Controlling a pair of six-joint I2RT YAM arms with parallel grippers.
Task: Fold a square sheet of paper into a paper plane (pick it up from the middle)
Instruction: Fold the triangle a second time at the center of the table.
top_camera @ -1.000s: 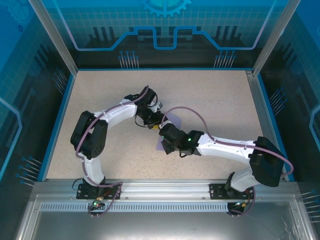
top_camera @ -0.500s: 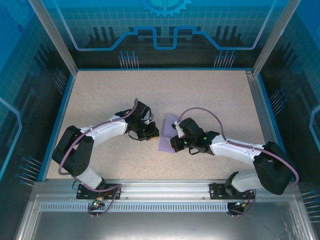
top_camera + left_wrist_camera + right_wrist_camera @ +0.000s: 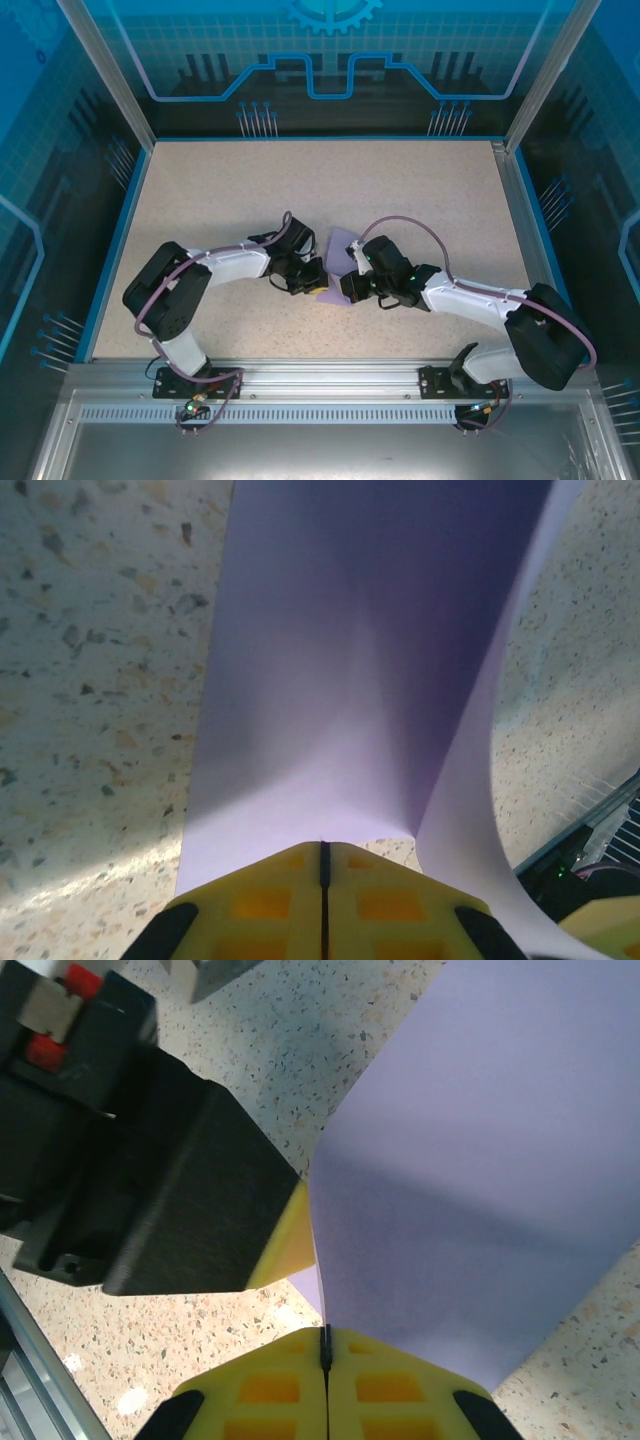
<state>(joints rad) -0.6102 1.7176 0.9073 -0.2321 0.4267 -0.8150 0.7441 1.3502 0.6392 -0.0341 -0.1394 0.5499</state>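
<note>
The right gripper clamps one thin pale-purple square sheet of paper (image 3: 343, 246) near the middle of the speckled beige tabletop (image 3: 430, 190).

The left gripper (image 3: 314, 281) and right gripper (image 3: 346, 285) meet almost tip to tip, their black bodies covering much of the sheet from above, so only an upper corner and a sliver at the near side show. In the left wrist view the left gripper (image 3: 322, 858) has its yellow pads pressed together over the sheet's near edge, and the paper (image 3: 340, 680) rises off the table in a curved, bowed wall. In the right wrist view the right gripper (image 3: 325, 1342) is pinched onto a lifted corner of the paper (image 3: 480, 1170), with the left gripper's black housing (image 3: 170, 1180) just beside it, blocking the tabletop behind. A blue rim (image 3: 320, 138), a blue printed back panel (image 3: 330, 60) and a near aluminium rail (image 3: 320, 372) enclose the table.
</note>
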